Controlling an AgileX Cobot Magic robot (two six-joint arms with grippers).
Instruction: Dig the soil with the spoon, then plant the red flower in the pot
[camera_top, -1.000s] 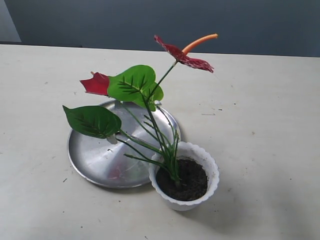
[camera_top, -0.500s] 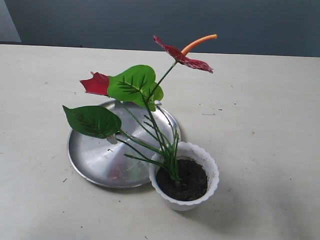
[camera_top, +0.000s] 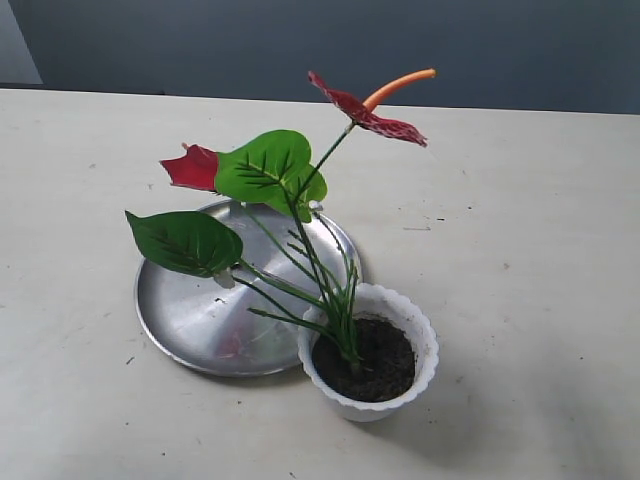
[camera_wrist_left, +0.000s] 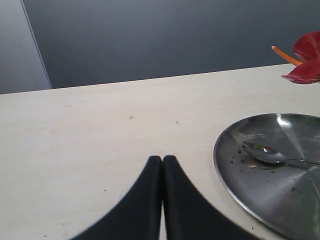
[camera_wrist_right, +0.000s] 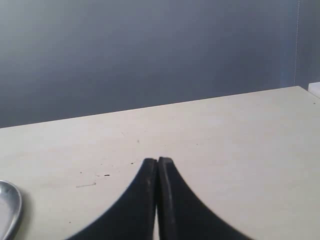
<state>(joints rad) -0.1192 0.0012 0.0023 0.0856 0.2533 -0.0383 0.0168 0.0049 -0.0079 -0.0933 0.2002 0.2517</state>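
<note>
On your left, the left pincer (camera_wrist_left: 162, 162) is clenched on nothing, its two dark fingers pressed flat together above the bare worktop (camera_top: 80, 150), with the plate just beside it. It does not show in the exterior view. The steel plate (camera_top: 185, 320) lies left of centre, and in the left wrist view you can see the spoon (camera_wrist_left: 267, 154) resting inside it, bowl up, with a few dark crumbs around it. Moving right, the flower (camera_top: 290, 190) stands with its stems sunk in the soil (camera_top: 375, 365), leaves and one bloom leaning out over the plate, the other bloom raised high with its orange spike. The soil fills the pot (camera_top: 420, 330), which sits touching the plate's near right rim. On your right, the right pincer (camera_wrist_right: 157, 162) is likewise clenched and empty, over bare worktop well away from the pot. Judging by this, both steps look finished: nothing seems left but to confirm the flower stays upright.
</note>
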